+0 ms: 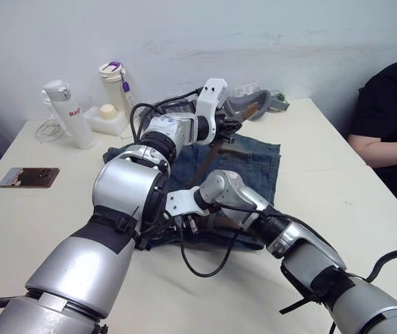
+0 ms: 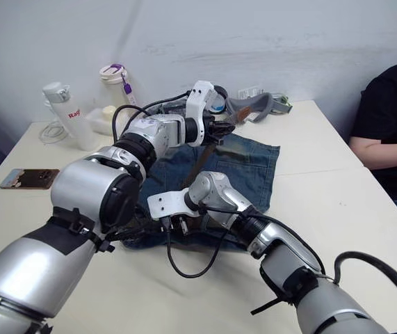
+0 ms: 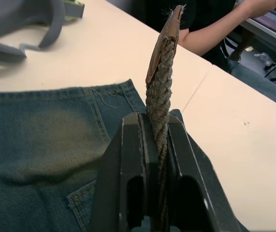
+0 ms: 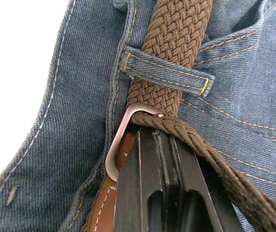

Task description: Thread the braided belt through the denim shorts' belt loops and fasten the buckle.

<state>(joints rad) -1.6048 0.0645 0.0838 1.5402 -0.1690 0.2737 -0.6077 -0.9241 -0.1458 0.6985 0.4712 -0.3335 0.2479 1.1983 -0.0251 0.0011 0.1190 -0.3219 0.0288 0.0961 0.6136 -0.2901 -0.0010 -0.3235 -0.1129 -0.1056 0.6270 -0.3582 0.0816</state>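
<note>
The denim shorts (image 1: 250, 163) lie spread flat on the pale table (image 1: 337, 202), and everything else is placed from them. The braided belt (image 4: 176, 43) runs along their waistband and passes under one of the belt loops (image 4: 167, 72), a narrow denim strip with yellow stitching at both ends.

Just past that loop, the right gripper (image 4: 163, 145) has its two black fingers pressed together at the belt, right where the strap meets the buckle (image 4: 121, 140). The silver frame curves around beside the finger tips, touching them, and a second run of the braid leaves the buckle and slants away across the denim (the brown leather tab behind the frame shows at the finger's side). In the head views this gripper sits at the near edge of the shorts, low against the cloth.

The left gripper (image 3: 157, 121) is raised above the far part of the shorts, fingers clamped on the other end of the belt. The braid stands up between the fingers and ends in a flat brown leather tip (image 3: 169, 34), pointing up and away over the shorts' far hem.

Beyond the shorts lies a grey strap (image 3: 26, 29) on the table; to their left stand two white bottles (image 1: 69, 111) and a phone (image 1: 29, 177). A person's arm (image 1: 386, 149) rests at the table's right side.
</note>
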